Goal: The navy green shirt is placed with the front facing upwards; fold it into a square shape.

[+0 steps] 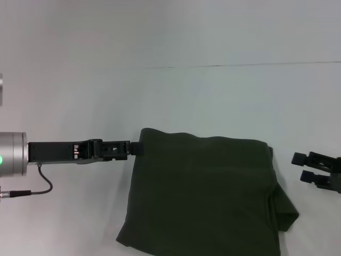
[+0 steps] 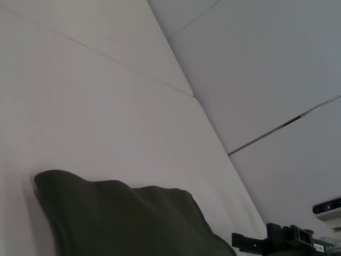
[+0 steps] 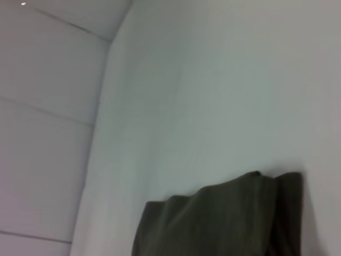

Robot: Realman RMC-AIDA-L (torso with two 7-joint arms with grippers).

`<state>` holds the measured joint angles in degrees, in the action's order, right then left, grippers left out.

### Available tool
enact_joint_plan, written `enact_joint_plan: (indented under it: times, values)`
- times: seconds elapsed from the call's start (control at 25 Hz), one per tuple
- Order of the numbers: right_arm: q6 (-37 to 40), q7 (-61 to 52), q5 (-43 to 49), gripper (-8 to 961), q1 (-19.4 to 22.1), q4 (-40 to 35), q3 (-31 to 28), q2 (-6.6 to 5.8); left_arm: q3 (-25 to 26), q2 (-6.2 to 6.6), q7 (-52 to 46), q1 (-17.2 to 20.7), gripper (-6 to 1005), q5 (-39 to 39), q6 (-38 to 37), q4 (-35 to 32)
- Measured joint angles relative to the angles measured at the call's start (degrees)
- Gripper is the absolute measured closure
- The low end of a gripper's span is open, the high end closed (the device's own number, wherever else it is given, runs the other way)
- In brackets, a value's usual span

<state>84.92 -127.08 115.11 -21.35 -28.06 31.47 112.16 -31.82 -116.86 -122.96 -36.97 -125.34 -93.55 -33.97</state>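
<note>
Beside my left gripper (image 1: 134,148), whose fingers I cannot tell apart or together, the navy green shirt (image 1: 205,194) lies folded; my right gripper (image 1: 299,166) waits open, well clear. Dragging that corner could undo the fold.

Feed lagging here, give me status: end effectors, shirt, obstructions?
Left end effector at shirt's far-left corner. Right end effector open, clear of shirt. Shirt folded, roughly square. Nothing obstructing.

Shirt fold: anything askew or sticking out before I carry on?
Yes. The navy green shirt is roughly square, but at its right edge a flap pokes out past the fold. The left gripper is at its far left corner; the right gripper is apart, open.
</note>
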Motion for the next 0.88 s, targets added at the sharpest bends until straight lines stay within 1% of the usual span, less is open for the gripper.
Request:
enact_joint_plan:
  times: [0.08, 0.12, 0.16, 0.32, 0.56, 0.88]
  values:
    - [-1.4, -0.6, 0.1, 39, -0.6, 0.0, 0.3, 0.47, 0.0, -0.04, 0.1, 0.1, 112, -0.1, 0.2, 0.0]
    - [-2.7, -0.9, 0.6, 39, -1.3, 0.2, 0.5, 0.92, 0.0, -0.07, 0.2, 0.1, 112, -0.1, 0.3, 0.0]
    - [-2.7, -0.9, 0.6, 39, -1.3, 0.2, 0.5, 0.92, 0.0, -0.08, 0.3, 0.2, 112, 0.0, 0.3, 0.0]
    - [-5.7, -1.5, 3.3, 39, -3.6, 1.4, 0.9, 1.6, 0.0, -0.15, 0.6, 0.2, 111, 0.3, 0.4, 0.0]
    - [-9.0, -1.3, 6.1, 39, -6.4, 2.2, 1.8, 3.12, 0.0, -0.31, 0.7, 0.2, 112, 0.5, 0.4, 0.0]
    - [-11.1, -1.2, 6.3, 39, -8.2, 2.2, 2.7, 4.11, 0.1, -0.29, 0.7, 0.2, 112, 0.9, 0.4, 0.0]
